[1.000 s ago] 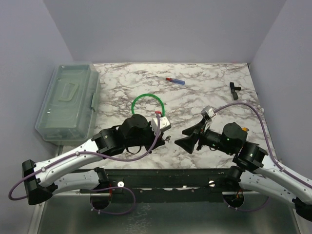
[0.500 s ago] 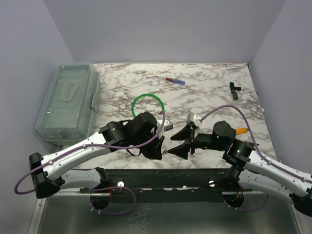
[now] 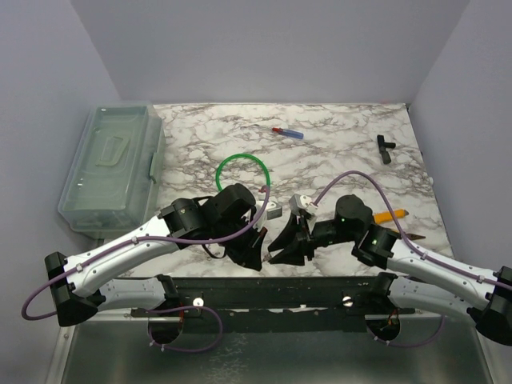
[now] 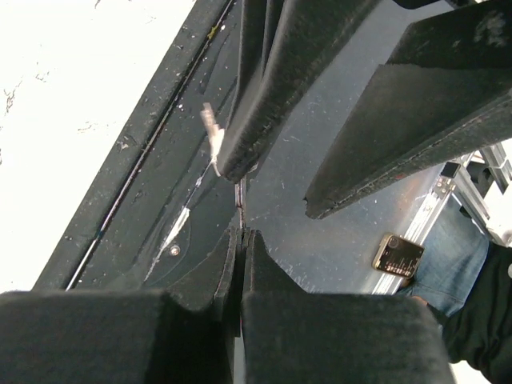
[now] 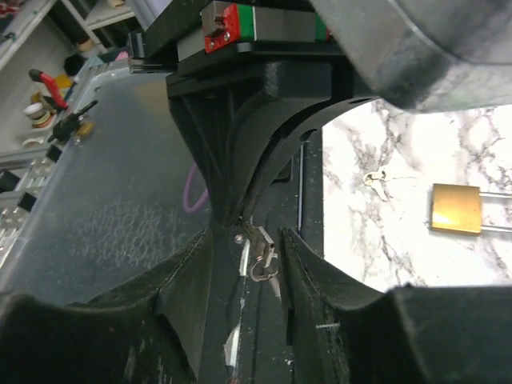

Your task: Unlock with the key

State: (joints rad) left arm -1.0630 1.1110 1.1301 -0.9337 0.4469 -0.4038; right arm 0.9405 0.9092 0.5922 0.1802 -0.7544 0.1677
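The small silver key [image 5: 258, 244], just carried away from the square brass padlock [image 5: 456, 208], sits pinched in the left pincer [image 4: 242, 240], between the spread fingers of the right pincer [image 4: 272, 192], suggesting a handover.

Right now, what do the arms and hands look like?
The left arm and right arm: white link shells, black joints and bases, a purple cable along each. The left hand and right hand: black, with broad wedge-shaped fingers. A red-and-green strip marks the left hand's body.
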